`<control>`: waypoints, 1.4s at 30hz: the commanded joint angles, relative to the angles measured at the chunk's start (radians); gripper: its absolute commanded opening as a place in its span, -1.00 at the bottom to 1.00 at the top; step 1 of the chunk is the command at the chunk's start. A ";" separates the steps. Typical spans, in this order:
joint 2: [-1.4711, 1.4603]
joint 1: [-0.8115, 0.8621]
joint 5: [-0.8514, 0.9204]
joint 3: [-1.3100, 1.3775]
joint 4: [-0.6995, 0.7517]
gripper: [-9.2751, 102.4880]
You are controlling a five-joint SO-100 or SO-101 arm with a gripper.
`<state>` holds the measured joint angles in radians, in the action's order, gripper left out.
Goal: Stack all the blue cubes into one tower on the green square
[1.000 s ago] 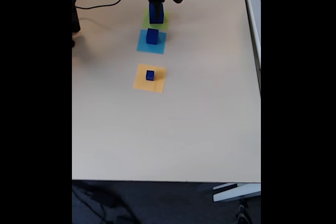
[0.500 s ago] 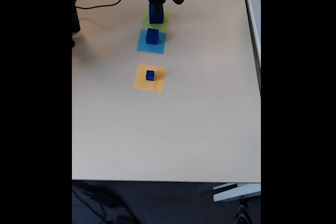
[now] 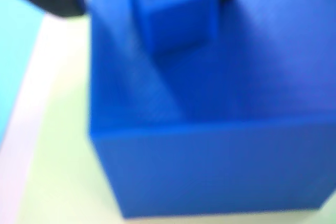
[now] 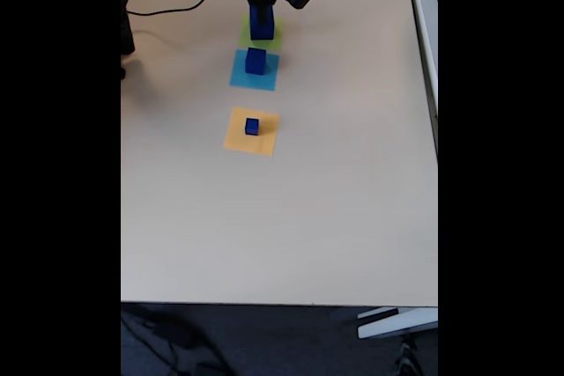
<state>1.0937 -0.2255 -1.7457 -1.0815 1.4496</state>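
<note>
Your jaws [image 4: 261, 8] are open around a small blue cube [image 3: 176, 14] resting atop the big blue cube [image 3: 210, 150] on the green square [image 4: 262, 39]. Two more cubes sit nearer the camera than that square.

Blue cubes [image 4: 261, 25] — stacked on green square [image 4: 249, 41]

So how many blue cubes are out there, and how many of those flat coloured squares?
Blue cubes: 4 (large with a smaller one on top, on the green square; one on the light-blue square; one on the orange square)
Flat squares: 3 (green, light-blue, orange)
Total: 7
</note>
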 commanded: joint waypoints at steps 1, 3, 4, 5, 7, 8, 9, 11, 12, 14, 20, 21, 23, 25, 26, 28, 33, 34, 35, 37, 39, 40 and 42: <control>0.005 0.005 -0.008 0.049 0.003 -0.66; 0.003 0.006 -0.006 0.049 0.000 -0.66; 0.003 0.006 -0.006 0.049 -0.002 -0.66; 0.003 0.006 -0.005 0.049 -0.003 -0.66; 0.002 0.009 0.002 0.052 -0.005 -0.64; 0.000 0.009 0.005 0.054 -0.005 -0.64; -0.002 0.011 0.006 0.055 -0.005 -0.63; -0.006 0.011 0.011 0.061 -0.006 -0.62; -0.009 0.011 0.011 0.064 -0.006 -0.62; -0.011 0.009 0.008 0.066 -0.006 -0.62; -0.011 0.008 0.006 0.069 -0.008 -0.62; -0.011 0.008 0.006 0.069 -0.008 -0.62; -0.011 0.008 0.006 0.069 -0.008 -0.62; -0.011 0.008 0.008 0.072 -0.008 -0.62; -0.011 0.008 0.008 0.072 -0.008 -0.62; -0.011 0.008 0.011 0.074 -0.006 -0.62; -0.005 0.011 0.017 0.075 -0.002 -0.62; -0.002 0.012 0.018 0.075 0.000 -0.62; 0.000 0.012 0.020 0.077 0.002 -0.62; 0.002 0.015 0.029 0.087 0.003 -0.61; 0.002 0.018 0.032 0.097 0.008 -0.61; 0.002 0.018 0.034 0.103 0.009 -0.61; 0.003 0.020 0.035 0.110 0.014 -0.61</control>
<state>1.0738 -0.2132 -1.7196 -1.0324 1.4542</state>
